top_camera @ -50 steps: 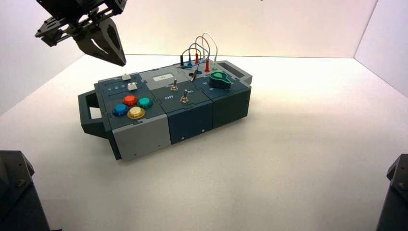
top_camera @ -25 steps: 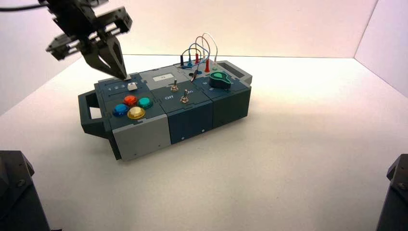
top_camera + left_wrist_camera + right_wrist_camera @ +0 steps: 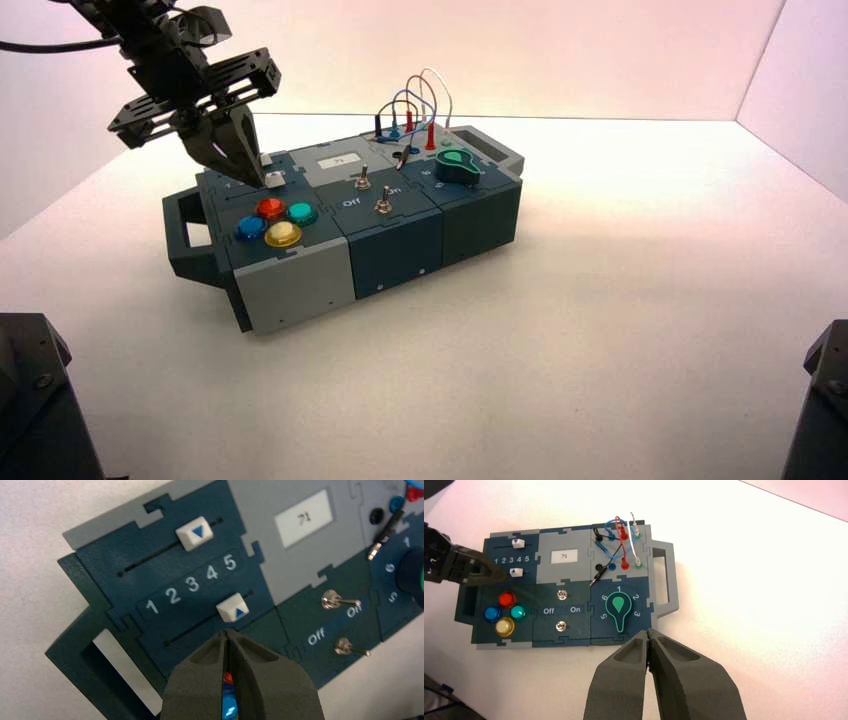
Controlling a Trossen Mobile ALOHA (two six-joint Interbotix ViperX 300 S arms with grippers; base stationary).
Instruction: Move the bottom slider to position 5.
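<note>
On the box (image 3: pixel 300 250), I had the left gripper (image 3: pixel 227 636) pinched closed, empty, tips just beside the bottom slider (image 3: pixel 233 607). Its knob sat under the 4 (not clearly on 5), so I judged a short push remained. Right gripper (image 3: pixel 649 635) idled, closed.

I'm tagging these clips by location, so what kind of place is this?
Probably a robot test bench in a lab: a control box with buttons, sliders and wires sits alone on a plain white table with white walls around it, the left gripper at the bottom slider.
</note>
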